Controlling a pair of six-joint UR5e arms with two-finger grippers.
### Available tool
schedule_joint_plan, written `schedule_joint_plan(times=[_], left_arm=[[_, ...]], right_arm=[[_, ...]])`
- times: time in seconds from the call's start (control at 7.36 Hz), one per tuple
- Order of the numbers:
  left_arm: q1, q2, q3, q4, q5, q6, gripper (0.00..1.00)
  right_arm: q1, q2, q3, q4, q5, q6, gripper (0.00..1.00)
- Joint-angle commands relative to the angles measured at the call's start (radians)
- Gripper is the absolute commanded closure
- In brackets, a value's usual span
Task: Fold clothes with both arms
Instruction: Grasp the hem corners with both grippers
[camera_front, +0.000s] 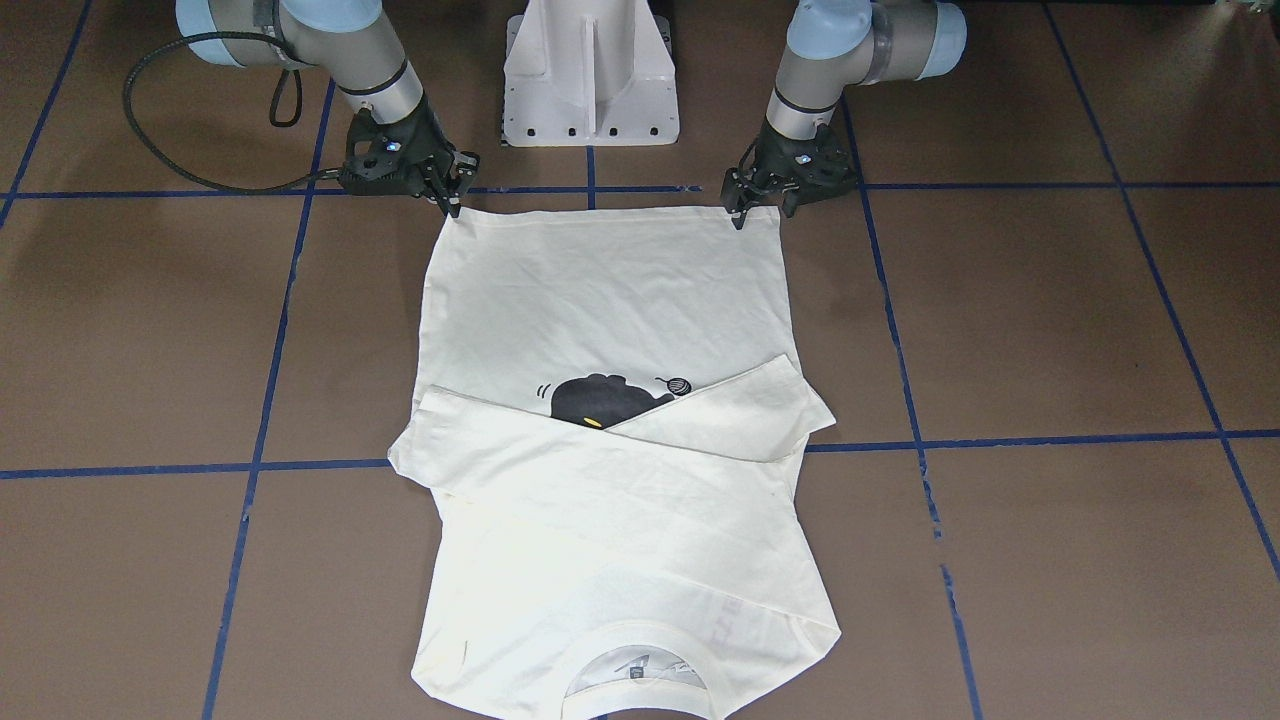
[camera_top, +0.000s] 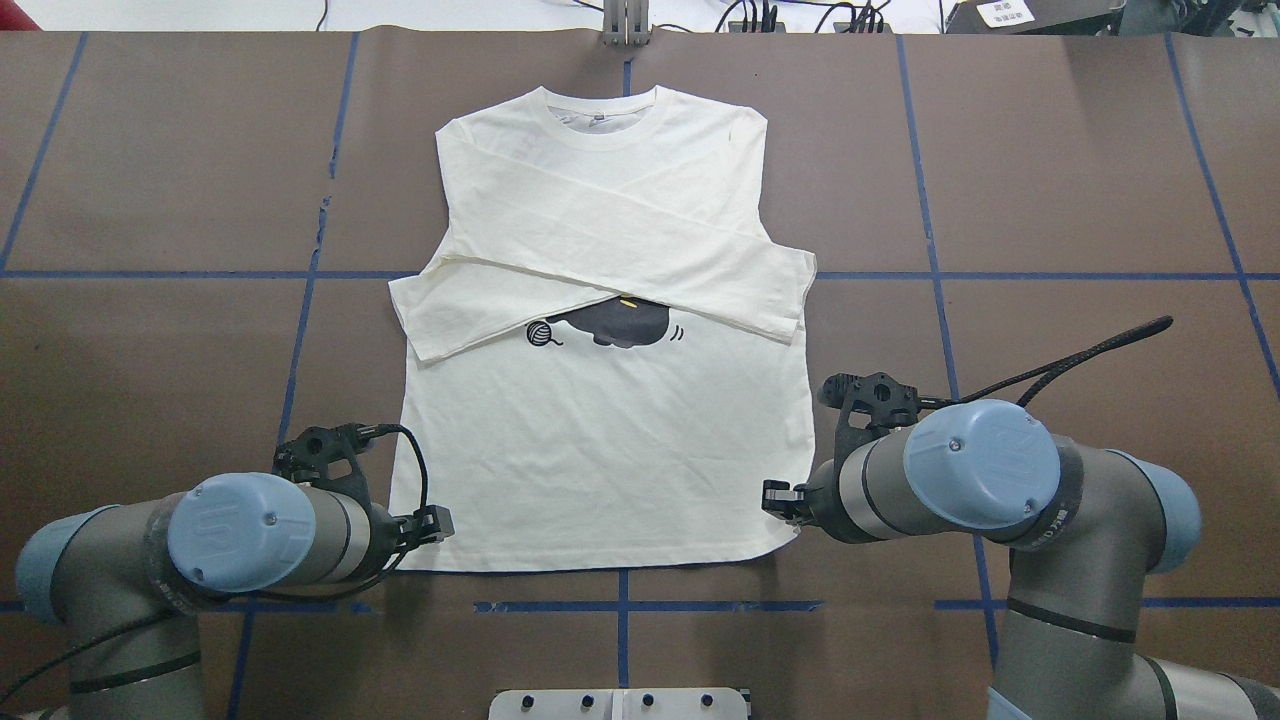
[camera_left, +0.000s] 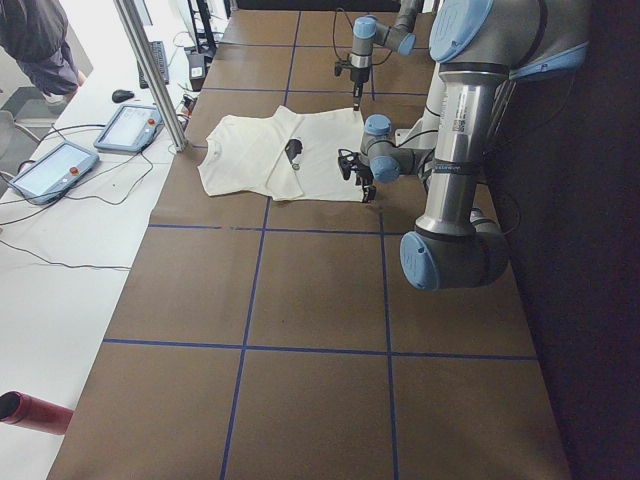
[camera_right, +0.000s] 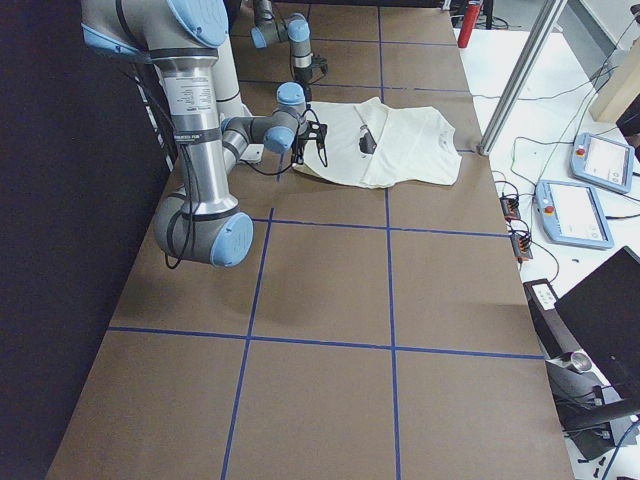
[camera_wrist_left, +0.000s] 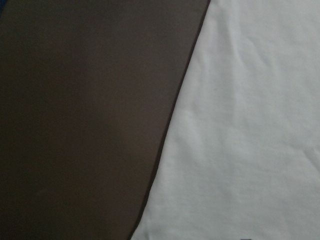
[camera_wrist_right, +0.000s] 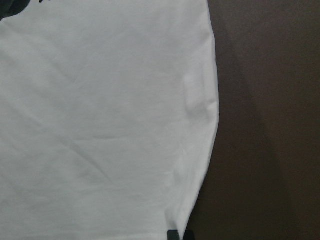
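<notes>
Overhead exterior view, near to far. White pedestal (camera_top: 620, 703) at the near table edge, between the arms. Left arm (camera_top: 250, 530) and right arm (camera_top: 980, 470) both reach in low to the near hem of the T-shirt (camera_top: 600, 450).

Left gripper (camera_front: 745, 212) is at the hem corner on its side, fingertips down at the cloth edge; they are open, not pinching it. Right gripper (camera_front: 452, 200) is at the other hem corner, closed: tips pinching the edge. In the right wrist view a dark fingertip (camera_wrist_right: 172, 235) shows at the shirt's edge.

Shirt lies flat, front up, on the brown table (camera_top: 150, 350), centred between the arms, hem toward the robot and just past a blue tape line (camera_top: 620, 606). Lower body smooth, light wrinkles.

Mid-shirt: black cat print (camera_top: 625, 325), only its lower part showing. Both long sleeves are folded across the chest and cross over it, one cuff (camera_top: 420, 325) poking out past the shirt's side by the left arm, the other cuff (camera_top: 790, 300) past the side by the right arm.

Collar (camera_top: 600, 115) is farthest, near the far table edge.
</notes>
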Motion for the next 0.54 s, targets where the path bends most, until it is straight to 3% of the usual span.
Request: schedule_joint_plan(times=[0.0,0.41], left_arm=[[0.002,0.002,0.003,0.003,-0.002,0.003,0.25],[0.0,0.0,-0.008,0.034,-0.002,0.003,0.31]], right_arm=[[0.008,0.001,0.0,0.001,0.007,0.0,1.0],[0.011,0.001,0.0,0.001,0.007,0.0,1.0]])
